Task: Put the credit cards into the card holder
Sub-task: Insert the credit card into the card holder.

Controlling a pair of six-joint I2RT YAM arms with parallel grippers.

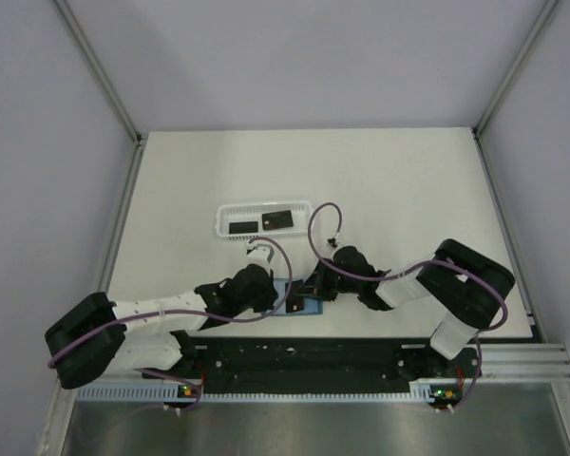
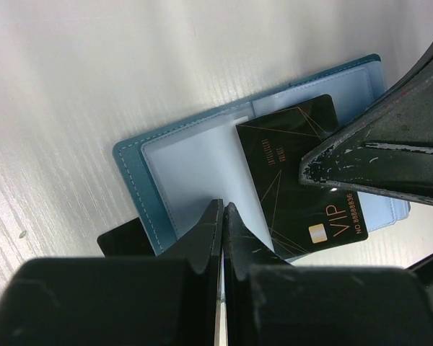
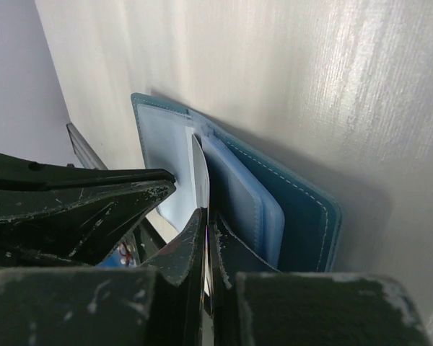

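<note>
From above, the table (image 1: 389,180) carries a long white basket tray (image 1: 264,203) at mid-depth, with one credit card (image 1: 240,226) and a second credit card (image 1: 280,219) lying flat in it, well apart from the grippers. Nearer the bases, the left gripper (image 1: 283,296) and right gripper (image 1: 316,284) meet over the card holder (image 1: 304,306) and hide most of it; purple cables (image 1: 315,228) loop just beyond them. In the left wrist view the holder lies open on the table, clear sleeves up, and the left fingers are pressed together at its near edge, seemingly pinching a sleeve. A black VIP card (image 2: 289,173) lies slanted across the sleeves, with a right finger (image 2: 375,155) covering part of one edge. In the right wrist view the right fingers pinch that card, seen edge-on, at the holder's sleeves, while the left fingers crowd in from the left
</note>
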